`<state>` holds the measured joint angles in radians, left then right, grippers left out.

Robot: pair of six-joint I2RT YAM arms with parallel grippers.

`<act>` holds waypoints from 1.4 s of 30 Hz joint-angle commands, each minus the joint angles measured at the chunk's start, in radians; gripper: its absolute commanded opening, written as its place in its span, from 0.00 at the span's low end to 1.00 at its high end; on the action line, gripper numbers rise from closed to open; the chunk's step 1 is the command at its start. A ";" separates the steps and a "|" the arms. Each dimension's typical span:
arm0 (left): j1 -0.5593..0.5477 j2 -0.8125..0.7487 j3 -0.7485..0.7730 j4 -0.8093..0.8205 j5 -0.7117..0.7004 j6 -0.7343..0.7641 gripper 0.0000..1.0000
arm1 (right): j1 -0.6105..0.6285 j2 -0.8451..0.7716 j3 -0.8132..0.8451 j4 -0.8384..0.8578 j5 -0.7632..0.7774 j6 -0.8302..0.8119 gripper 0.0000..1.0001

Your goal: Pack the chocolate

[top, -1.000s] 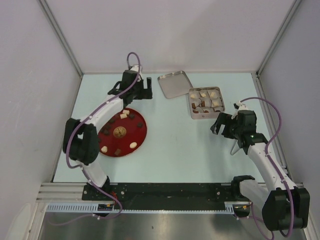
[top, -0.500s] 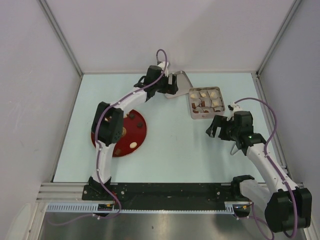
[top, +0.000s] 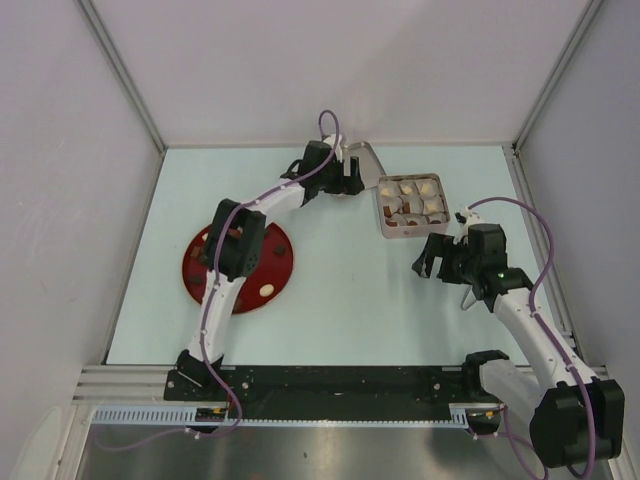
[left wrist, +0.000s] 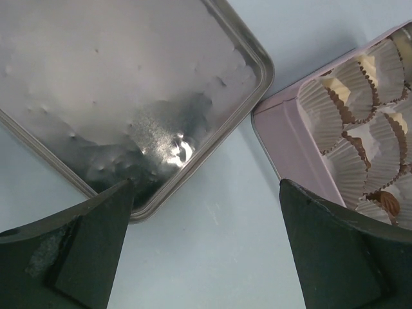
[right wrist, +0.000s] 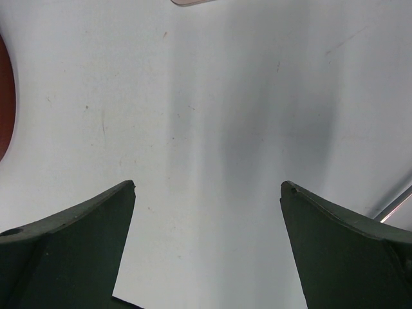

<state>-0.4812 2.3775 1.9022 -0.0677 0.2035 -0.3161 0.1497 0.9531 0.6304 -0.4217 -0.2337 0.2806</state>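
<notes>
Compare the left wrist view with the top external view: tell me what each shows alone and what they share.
Left wrist only: the pleats of white fluted paper cups lining the pale pink square box. Top external only: the round red plate with loose chocolates, and the open right gripper. Both: the box, the dented silver metal lid beside it, and the open left gripper by the lid's corner.

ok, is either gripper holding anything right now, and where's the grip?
Nothing is held. The left gripper is open above the gap between the tin lid and the box; the right gripper is open over the table.
</notes>
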 commanded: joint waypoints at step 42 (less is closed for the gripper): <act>-0.224 -0.485 -0.710 -0.303 -0.157 -0.028 1.00 | -0.024 -0.008 0.003 0.057 -0.079 -0.015 1.00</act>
<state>-0.6258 1.9499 1.2671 -0.2310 0.0696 -0.3717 0.1287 0.9588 0.6304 -0.3901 -0.3012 0.2684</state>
